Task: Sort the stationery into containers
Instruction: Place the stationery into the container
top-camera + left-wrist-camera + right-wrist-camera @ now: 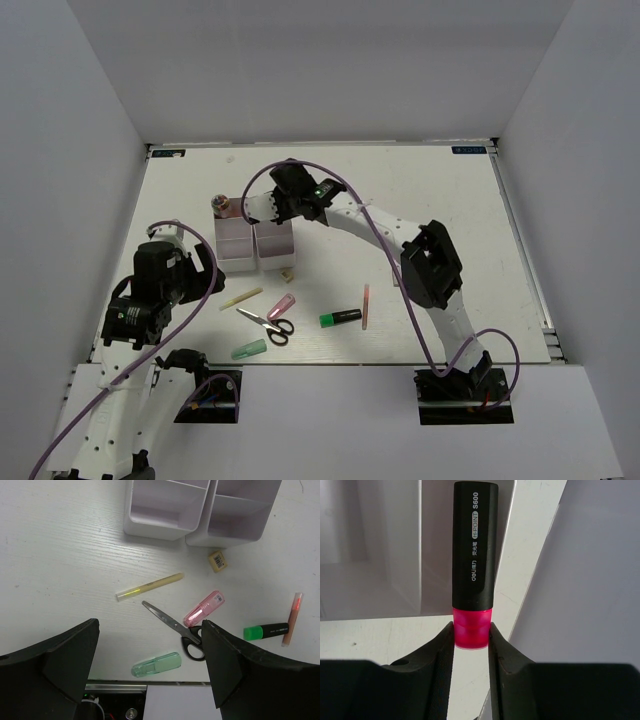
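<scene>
Right gripper [471, 632] pinches a black highlighter [474, 545] by its pink cap above the white trays [238, 265]; only its wrist camera shows that grip. Left gripper [150, 650] gapes wide to the left of the scissors [172, 625], and its camera catches a small eraser [217, 561] just beside the trays.

— What couldn't you see?

— From my left wrist, the trays [150, 530] ran off the top edge, so only their near compartments showed. One finger [245, 670] of my left gripper [150, 621] covered part of the scissors [172, 625] handle.

— And the right?

— The fingers [432, 665] of my right gripper [470, 630] hid the bottom of the highlighter [474, 555] cap. I couldn't tell which compartment lay behind it. From above, the small thing [219, 206] at the trays' far end was too tiny to name.
</scene>
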